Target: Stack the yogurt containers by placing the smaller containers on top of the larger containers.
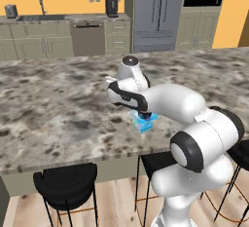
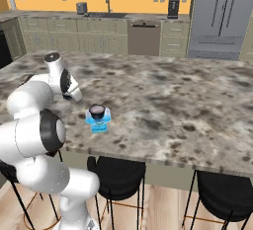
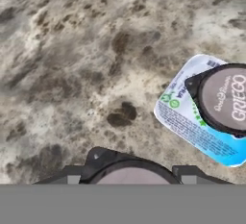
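On the granite counter [image 2: 173, 100] the blue yogurt box [image 2: 98, 123] stands near the front edge, and a dark cup [image 2: 97, 111] already sits on its top. The robot's arm [image 1: 160, 102] hangs over the box's left side. Right of the box and behind it, the stone lies open.

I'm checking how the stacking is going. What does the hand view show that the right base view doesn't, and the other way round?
Hand view: the word GRIEGO on the lid of the dark cup, and a second cup sitting between the tips of the gripper, apparently held.
Right base view: the arm, black stools, the fridge and the back cabinets.
Both: the blue box on the stone counter, with the dark cup on top of it.
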Motion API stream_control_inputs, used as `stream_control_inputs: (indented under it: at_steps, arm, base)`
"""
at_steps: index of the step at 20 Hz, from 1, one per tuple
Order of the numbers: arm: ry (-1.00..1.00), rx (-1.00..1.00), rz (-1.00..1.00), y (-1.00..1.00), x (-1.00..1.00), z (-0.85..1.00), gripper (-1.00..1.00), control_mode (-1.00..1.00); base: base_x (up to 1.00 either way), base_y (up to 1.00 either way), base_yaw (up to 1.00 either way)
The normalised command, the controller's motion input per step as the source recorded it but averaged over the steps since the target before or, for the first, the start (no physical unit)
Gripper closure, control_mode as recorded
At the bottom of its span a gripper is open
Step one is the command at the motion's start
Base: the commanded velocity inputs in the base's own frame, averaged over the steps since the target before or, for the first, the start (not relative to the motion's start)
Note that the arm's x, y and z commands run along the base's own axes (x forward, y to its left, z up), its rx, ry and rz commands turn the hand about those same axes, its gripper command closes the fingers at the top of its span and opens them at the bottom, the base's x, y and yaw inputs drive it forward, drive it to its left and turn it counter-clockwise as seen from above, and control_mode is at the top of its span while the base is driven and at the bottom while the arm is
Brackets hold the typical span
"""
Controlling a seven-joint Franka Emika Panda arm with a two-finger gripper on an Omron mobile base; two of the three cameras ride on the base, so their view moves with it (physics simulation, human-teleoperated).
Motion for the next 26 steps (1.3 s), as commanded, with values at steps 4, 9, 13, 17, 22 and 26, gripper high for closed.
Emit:
stream_control_inputs:
  at_steps: [4,9,13,17,22,26]
  arm:
    - [0.0,-0.02,0.04,-0.23,-0.27,0.37,1.0,-1.0]
    - [0.0,-0.01,0.04,-0.39,-0.35,0.23,1.0,-1.0]
    - [0.0,0.0,0.05,-0.42,-0.39,0.11,1.0,-1.0]
    - [0.0,-0.01,0.09,-0.33,-0.38,0.01,1.0,-1.0]
    - [0.02,-0.04,0.08,-0.23,-0.31,0.02,1.0,-1.0]
    - [0.01,-0.03,0.04,-0.3,-0.12,0.1,1.0,-1.0]
  base:
    - [0.0,0.0,0.0]
    - [0.0,0.0,0.0]
    - [0.0,0.0,0.0]
    - [0.0,0.0,0.0]
    - [0.0,0.0,0.0]
    - [0.0,0.0,0.0]
